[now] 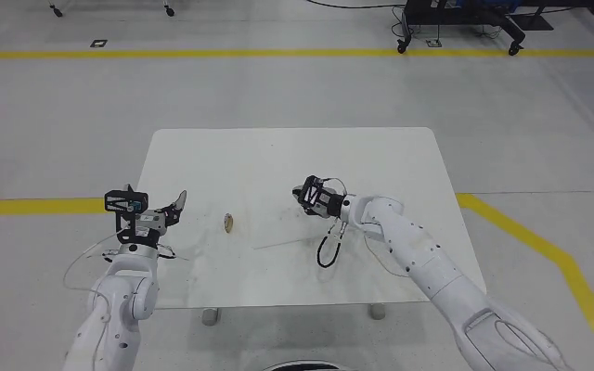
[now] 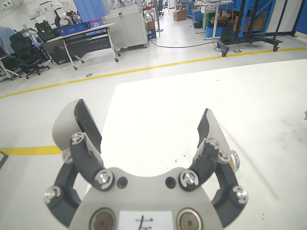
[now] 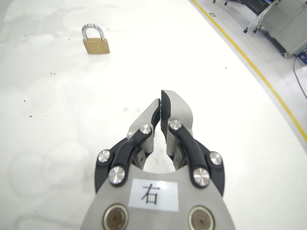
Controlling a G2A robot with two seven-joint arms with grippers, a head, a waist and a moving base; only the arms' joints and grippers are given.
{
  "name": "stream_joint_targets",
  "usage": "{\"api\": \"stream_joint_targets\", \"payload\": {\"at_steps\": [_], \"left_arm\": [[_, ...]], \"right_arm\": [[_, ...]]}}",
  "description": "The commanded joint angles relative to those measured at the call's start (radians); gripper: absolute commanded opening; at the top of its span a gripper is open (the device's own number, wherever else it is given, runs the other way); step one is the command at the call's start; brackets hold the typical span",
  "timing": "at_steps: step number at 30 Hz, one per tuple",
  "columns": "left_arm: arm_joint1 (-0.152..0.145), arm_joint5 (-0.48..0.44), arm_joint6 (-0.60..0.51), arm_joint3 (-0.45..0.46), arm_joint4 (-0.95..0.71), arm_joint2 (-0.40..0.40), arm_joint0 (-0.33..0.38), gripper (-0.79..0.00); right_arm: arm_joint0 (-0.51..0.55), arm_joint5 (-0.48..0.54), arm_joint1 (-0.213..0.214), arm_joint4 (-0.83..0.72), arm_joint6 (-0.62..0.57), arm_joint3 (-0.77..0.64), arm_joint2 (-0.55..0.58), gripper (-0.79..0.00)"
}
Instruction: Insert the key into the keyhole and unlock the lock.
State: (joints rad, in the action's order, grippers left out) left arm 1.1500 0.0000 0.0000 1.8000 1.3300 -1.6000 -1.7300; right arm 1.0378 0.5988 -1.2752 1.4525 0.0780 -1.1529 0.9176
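Two claws: right held low over the white counter [image 1: 371,158], left raised higher.
Lock [image 3: 96,43]: brass padlock, set on the counter between the claws, shackle seated in its body.
Left claw [image 2: 144,113]: spread wide open at the counter's left edge, nothing gripped.
Right claw [image 3: 160,96]: pinched shut near mid-counter, pads [image 3: 165,107] pressed together, nothing seen between them.

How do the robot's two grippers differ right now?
The left gripper stands wide open; the right gripper is shut tight. The left gripper sits by the edge of the table, nearer the padlock; the right gripper is over its middle. Both share the same build and ribbed black pads.
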Motion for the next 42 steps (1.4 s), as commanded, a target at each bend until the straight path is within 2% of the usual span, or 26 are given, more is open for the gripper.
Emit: {"api": "stream_joint_targets", "payload": {"at_steps": [1,7,11,26,29,32,35,42], "left_arm": [[0.000,0.000,0.000,0.000,0.000,0.000,0.000,0.000],[0.000,0.000,0.000,0.000,0.000,0.000,0.000,0.000],[0.000,0.000,0.000,0.000,0.000,0.000,0.000,0.000],[0.000,-0.001,0.002,0.001,-0.004,0.000,0.001,0.000],[0.007,-0.081,0.024,0.020,-0.183,0.004,-0.008,0.000],[0.008,-0.264,-0.025,0.017,-0.467,-0.016,-0.016,0.000],[0.006,-0.427,-0.132,-0.016,-0.777,-0.038,-0.009,0.000],[0.006,-0.427,-0.132,-0.016,-0.777,-0.038,-0.009,0.000]], "right_arm": [[0.042,0.010,0.017,-0.016,0.015,-0.057,0.051,-0.785],[0.153,0.146,0.054,-0.220,0.067,-0.150,0.202,-0.785],[0.177,0.301,0.070,-0.388,0.072,-0.108,0.269,-0.785],[0.174,0.310,0.071,-0.400,0.064,-0.103,0.272,-0.785],[0.180,0.319,0.069,-0.414,0.062,-0.102,0.260,-0.785],[0.150,0.255,0.056,-0.441,0.027,-0.050,0.223,-0.785],[0.102,0.209,0.036,-0.470,0.018,0.005,0.170,-0.785],[0.076,0.185,0.029,-0.470,0.020,0.034,0.153,-0.785]]}}
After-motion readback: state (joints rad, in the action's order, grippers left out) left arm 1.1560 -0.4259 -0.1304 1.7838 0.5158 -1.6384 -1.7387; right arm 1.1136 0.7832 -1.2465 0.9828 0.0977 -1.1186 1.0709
